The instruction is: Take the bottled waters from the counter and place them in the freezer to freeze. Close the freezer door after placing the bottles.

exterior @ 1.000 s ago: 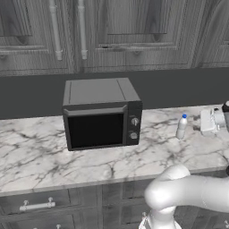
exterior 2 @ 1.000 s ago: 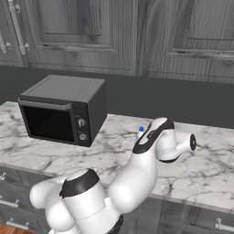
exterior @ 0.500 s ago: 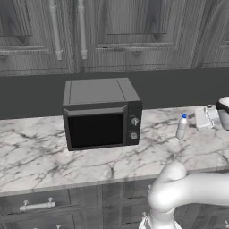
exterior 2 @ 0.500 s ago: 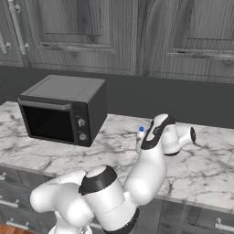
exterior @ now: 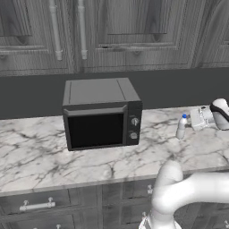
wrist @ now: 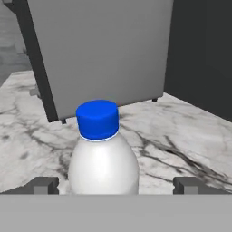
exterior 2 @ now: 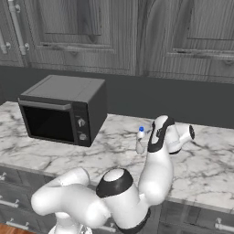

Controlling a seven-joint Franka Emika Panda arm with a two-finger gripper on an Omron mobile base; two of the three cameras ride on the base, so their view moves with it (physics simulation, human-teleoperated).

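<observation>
A pale white water bottle [exterior: 181, 128] with a blue cap stands upright on the white marble counter [exterior: 44, 156], to the right of the microwave. It also shows in the right base view [exterior 2: 140, 140]. My gripper [exterior: 193, 120] comes in level from the bottle's right and is open. In the hand view the bottle [wrist: 103, 158] is close and left of centre between the gripper [wrist: 117, 186]'s two dark fingertips [wrist: 43, 186], which stand wide apart and clear of its sides. The freezer is out of view.
A dark microwave [exterior: 100, 114] sits on the counter just beyond the bottle, its grey side [wrist: 104, 50] facing the hand. Dark wooden wall cabinets [exterior: 112, 31] hang above. Drawers with silver handles [exterior: 38, 205] run below the counter edge.
The hand has moved left along the counter toward the bottle, closing the gap. The jaws stayed open and the bottle has not moved.
</observation>
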